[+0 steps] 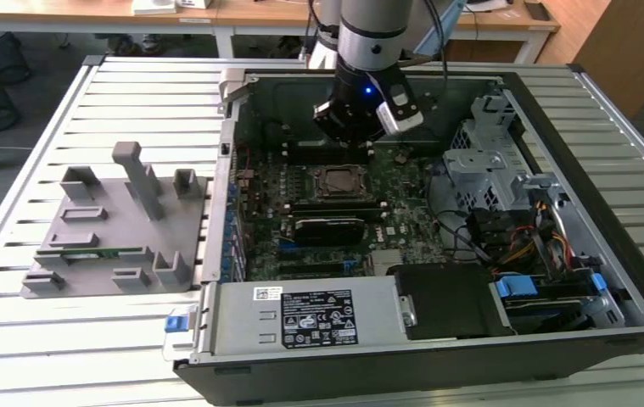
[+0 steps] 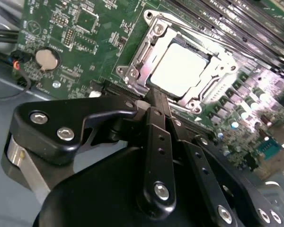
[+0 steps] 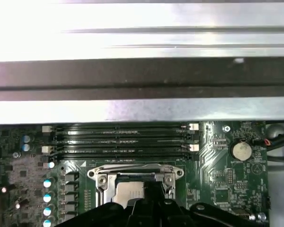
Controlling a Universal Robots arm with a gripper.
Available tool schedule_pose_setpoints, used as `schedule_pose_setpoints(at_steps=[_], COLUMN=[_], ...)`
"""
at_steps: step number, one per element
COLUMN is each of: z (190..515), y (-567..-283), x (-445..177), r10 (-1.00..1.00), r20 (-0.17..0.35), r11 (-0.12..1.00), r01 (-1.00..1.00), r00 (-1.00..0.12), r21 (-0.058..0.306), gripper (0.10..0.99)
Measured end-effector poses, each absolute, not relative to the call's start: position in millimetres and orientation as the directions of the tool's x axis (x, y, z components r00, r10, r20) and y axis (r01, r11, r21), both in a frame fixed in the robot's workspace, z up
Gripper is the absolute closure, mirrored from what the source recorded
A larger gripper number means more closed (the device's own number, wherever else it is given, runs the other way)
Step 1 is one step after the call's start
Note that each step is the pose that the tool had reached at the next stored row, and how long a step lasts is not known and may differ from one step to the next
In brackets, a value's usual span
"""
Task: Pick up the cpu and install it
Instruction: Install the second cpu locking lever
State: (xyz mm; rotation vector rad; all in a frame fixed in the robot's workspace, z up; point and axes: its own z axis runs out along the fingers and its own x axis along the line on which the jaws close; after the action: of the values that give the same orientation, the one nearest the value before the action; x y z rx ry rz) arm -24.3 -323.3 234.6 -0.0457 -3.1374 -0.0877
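The cpu [image 2: 183,70], a pale square chip, lies flat inside the socket frame [image 2: 154,33] on the motherboard [image 2: 75,38], near the middle of the open computer case [image 1: 593,110] on the slatted desk [image 1: 129,93]. In the second wrist view the tool [image 2: 155,97] hangs just beside the socket's near edge, its fingertips drawn together and holding nothing; the chip lies directly ahead of them. Empty memory slots [image 3: 123,139] run parallel beyond the socket, toward the case wall.
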Motion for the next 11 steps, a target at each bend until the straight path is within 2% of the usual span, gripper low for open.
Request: schedule_pose_setpoints(at_steps=[11], z=[236.9], y=[-337.3], x=[-24.3], r10=[0.029], r20=[0.003], r11=[0.998], r01=[0.029], r00=[-1.0], r21=[0.056], gripper=[0.98])
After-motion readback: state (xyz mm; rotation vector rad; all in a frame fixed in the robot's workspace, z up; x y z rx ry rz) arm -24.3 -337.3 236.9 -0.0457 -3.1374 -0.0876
